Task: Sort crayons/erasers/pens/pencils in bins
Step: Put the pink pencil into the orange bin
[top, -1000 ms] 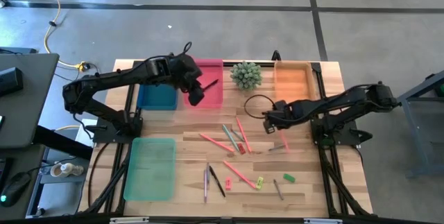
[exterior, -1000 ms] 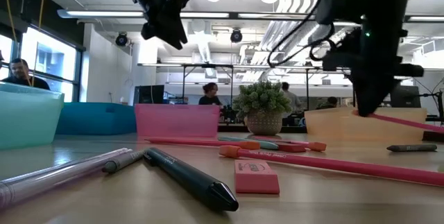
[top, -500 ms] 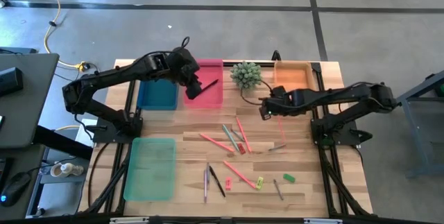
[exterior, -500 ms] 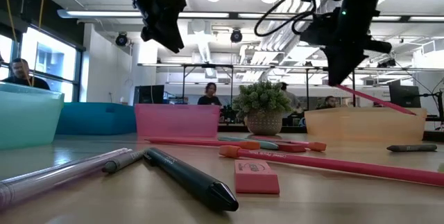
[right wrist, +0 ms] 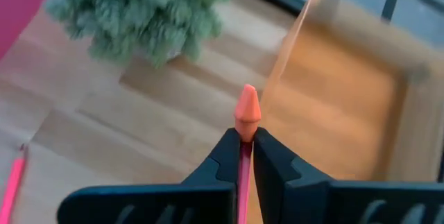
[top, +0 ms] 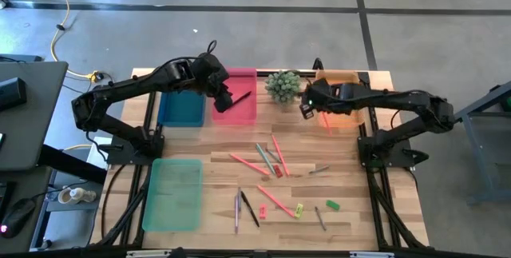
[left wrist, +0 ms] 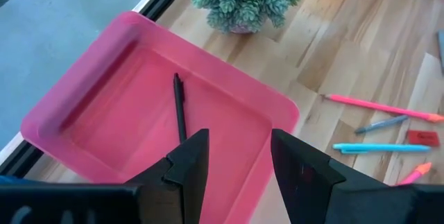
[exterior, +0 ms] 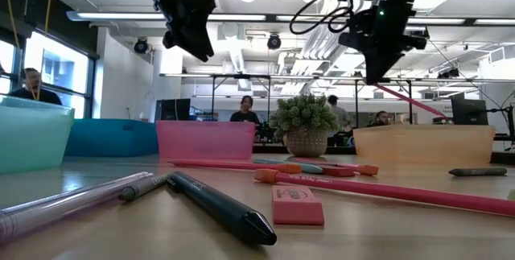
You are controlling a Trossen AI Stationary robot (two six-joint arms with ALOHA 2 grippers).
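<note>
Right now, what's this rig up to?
It is sorting stationery into bins. The right gripper is shut on a pink-red stick and holds it in the air by the orange bin, beside the small plant. The left gripper hangs open over the pink bin, which has one dark pen in it. More sticks and erasers lie loose on the table.

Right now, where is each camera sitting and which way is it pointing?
High view: overhead, straight down on the table; both arms show.
Low view: at tabletop height, level across it; both arms hang in from above.
Left wrist view: on the left arm, down into the pink bin; the left gripper is open.
Right wrist view: on the right arm, toward the orange bin; the right gripper pinches a pink stick.
All share the plant.
</note>
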